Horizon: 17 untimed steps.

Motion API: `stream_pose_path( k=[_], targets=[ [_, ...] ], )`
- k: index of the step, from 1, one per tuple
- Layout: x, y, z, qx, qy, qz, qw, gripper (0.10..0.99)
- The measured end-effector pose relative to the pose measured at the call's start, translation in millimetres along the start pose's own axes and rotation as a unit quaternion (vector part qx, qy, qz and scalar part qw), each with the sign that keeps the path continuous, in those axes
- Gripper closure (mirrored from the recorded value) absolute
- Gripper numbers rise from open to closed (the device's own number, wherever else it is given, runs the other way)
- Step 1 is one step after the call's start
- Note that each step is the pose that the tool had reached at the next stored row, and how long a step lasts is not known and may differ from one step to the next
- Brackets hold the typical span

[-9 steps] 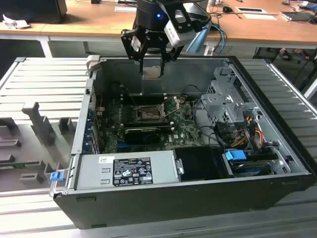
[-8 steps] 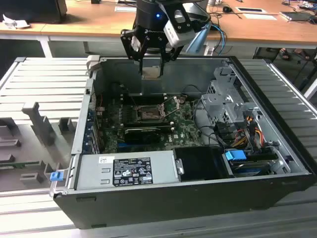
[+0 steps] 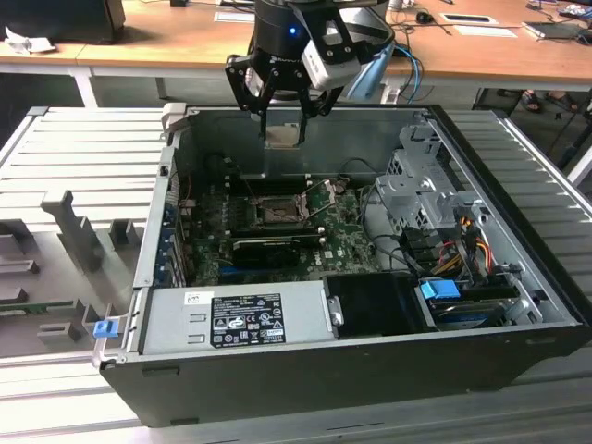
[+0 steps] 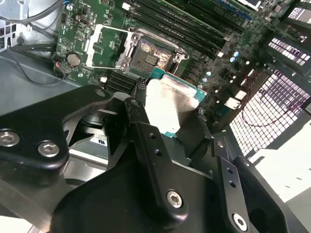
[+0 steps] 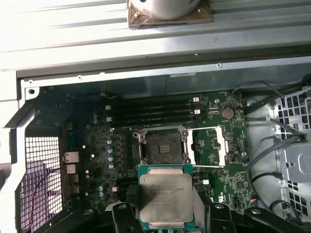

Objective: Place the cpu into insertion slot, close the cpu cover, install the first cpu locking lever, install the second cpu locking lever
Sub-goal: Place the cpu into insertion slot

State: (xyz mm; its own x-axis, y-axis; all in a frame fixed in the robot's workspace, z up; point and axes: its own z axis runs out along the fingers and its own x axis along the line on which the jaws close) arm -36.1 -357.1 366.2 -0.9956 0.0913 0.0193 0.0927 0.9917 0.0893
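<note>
1. The gripper [image 3: 283, 139] is clamped tight on the chip [image 5: 165, 194].
2. Its black fingers [image 4: 143, 126] press on two opposite edges of the chip, one on each side.
3. The chip is a small flat square. It has a pale grey face and a thin green edge.
4. The chip hangs in the air above the slot [image 5: 163, 145]. It does not touch the slot.
5. In both wrist views the chip is close to the slot and its grey face shows.
6. The slot is a dark square with a silver rim. Its dark inside is in plain sight.
7. The cover [image 5: 209, 145] is open. It is just beside the slot, and the board shows through its big square window.
8. The slot sits on the green board [image 3: 347, 231], and the board lies inside the computer case [image 3: 305, 379].
9. The memory sticks [image 5: 150, 114] lie in a row just beside the slot.
10. The long black card [image 3: 264, 248] is near the slot on the other side, so the slot is between the sticks and the card.
11. A round coin battery [image 5: 227, 112] is near the cover, on the side away from the slot.
12. A silver box [image 3: 231, 319] with a label sits past the black card, well apart from the slot.
13. A wooden table [image 3: 166, 42] stands behind the case, far from the slot.
</note>
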Motion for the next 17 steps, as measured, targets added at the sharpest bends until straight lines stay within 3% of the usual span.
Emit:
stream_pose_path(
  k=[12, 17],
  targets=[
    [0.0, -0.1, 0.7, -0.0006, -0.0025, 0.028, 0.9996, 0.561],
    [0.0, -0.1, 1.2, -0.0011, -0.0048, 0.054, 0.9985, 0.561]
  ],
)
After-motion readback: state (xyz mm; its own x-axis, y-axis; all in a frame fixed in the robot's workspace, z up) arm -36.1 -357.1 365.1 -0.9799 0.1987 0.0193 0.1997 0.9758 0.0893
